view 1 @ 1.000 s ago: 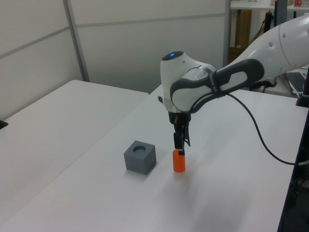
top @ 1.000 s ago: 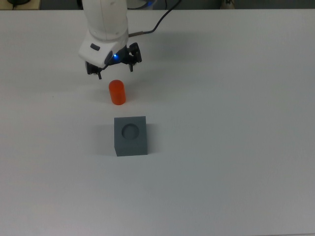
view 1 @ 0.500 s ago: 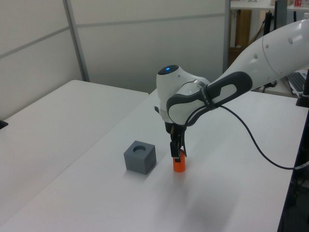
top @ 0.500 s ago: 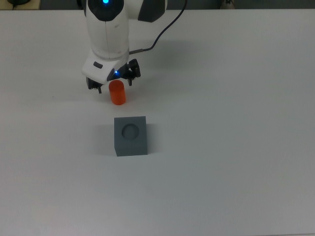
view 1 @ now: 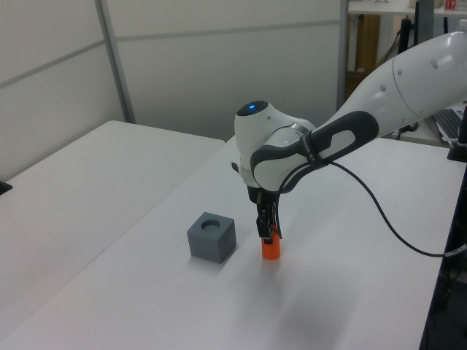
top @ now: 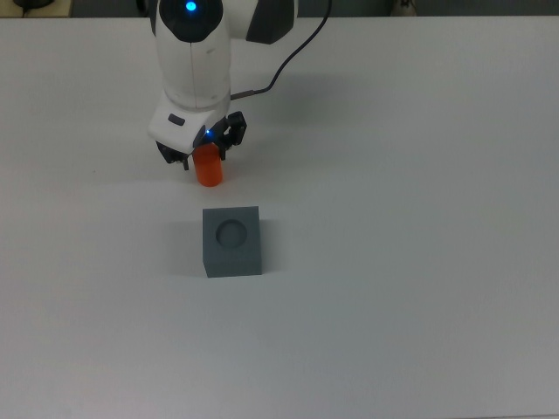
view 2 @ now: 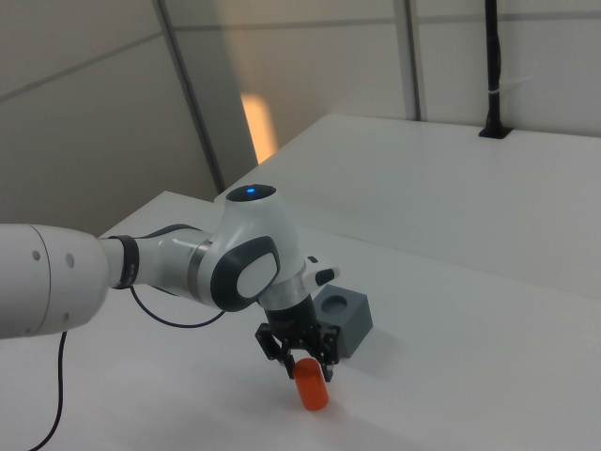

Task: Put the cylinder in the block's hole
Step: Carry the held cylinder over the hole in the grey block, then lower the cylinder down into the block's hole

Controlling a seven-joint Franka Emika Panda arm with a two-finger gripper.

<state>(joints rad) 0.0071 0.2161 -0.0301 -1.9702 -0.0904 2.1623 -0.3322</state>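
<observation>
Two fingers of my gripper straddle the top of the orange-red cylinder, spread and not yet pinching it, in the upper left of the top view; the grey block sits apart below, its hole empty. In the left view, the cylinder stands upright at centre, the block just left. In the right view, my gripper is over the cylinder at lower centre, the block behind.
</observation>
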